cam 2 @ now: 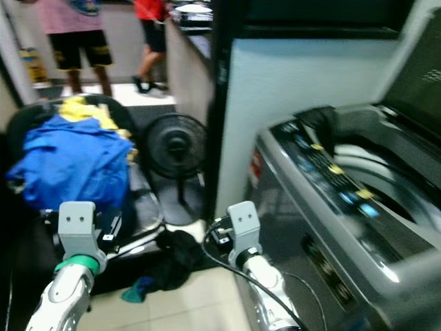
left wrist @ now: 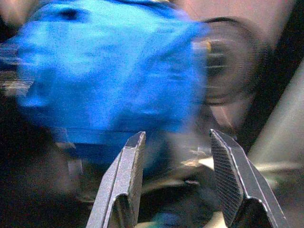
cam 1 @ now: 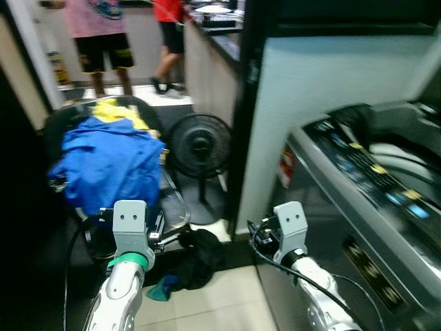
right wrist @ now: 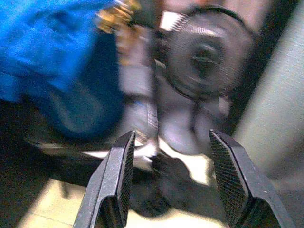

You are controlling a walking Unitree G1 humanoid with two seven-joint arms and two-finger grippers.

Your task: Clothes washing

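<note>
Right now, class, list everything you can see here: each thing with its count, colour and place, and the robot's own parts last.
Blue garment: one, blue, heaped on the left.
Yellow cloth: one, yellow, behind the blue garment.
Floor fan: one, black, standing between heap and washer.
Dark clothes: one pile, black with a teal bit, on the floor tiles.
Washing machine: one, grey, lid open, on the right.
People: two, standing at the back.
Left pincer: one, black fingers, open, facing the blue garment.
Right pincer: one, black fingers, open, facing the fan.

Two people (cam 1: 103, 27) cropped above the waist, washing machine (cam 1: 386, 200) cut by the right edge, blue garment (left wrist: 109, 71) motion-blurred, fan (right wrist: 204, 52) smeared.
</note>
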